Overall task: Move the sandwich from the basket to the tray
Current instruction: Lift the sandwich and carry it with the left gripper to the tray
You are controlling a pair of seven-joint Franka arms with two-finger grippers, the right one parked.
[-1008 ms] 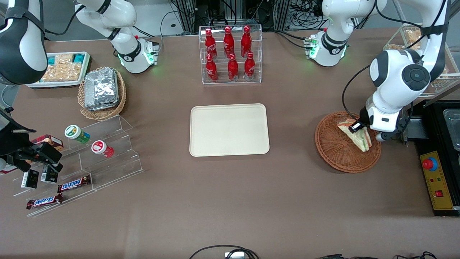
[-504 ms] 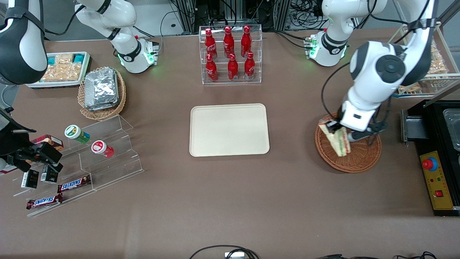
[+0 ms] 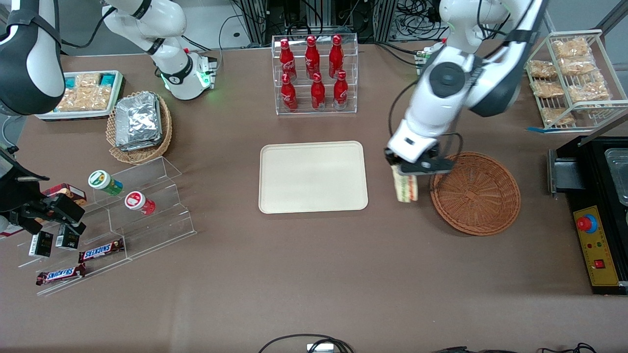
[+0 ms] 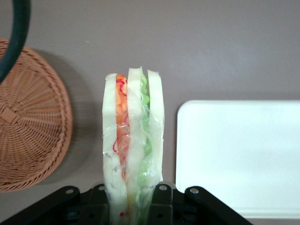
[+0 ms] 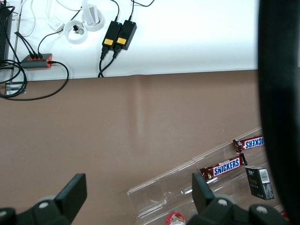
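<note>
My left gripper (image 3: 405, 171) is shut on the clear-wrapped sandwich (image 3: 406, 188) and holds it in the air over the bare table, between the reddish-brown wicker basket (image 3: 475, 192) and the cream-beige tray (image 3: 313, 177). In the left wrist view the sandwich (image 4: 133, 140) stands between the fingers (image 4: 161, 204), showing pale bread with orange-red and green layers. There the basket (image 4: 28, 122) holds nothing and a corner of the tray (image 4: 239, 154) shows beside the sandwich. The tray has nothing on it.
A clear rack of red bottles (image 3: 314, 73) stands farther from the front camera than the tray. A tan basket of foil packets (image 3: 139, 125), a white snack tray (image 3: 86, 93) and acrylic steps with candy bars (image 3: 100, 225) lie toward the parked arm's end. A wire rack (image 3: 569, 78) and a black machine (image 3: 596, 211) stand toward the working arm's end.
My gripper has lifted the sandwich out of the basket and carried it sideways toward the tray. The basket is now empty.
</note>
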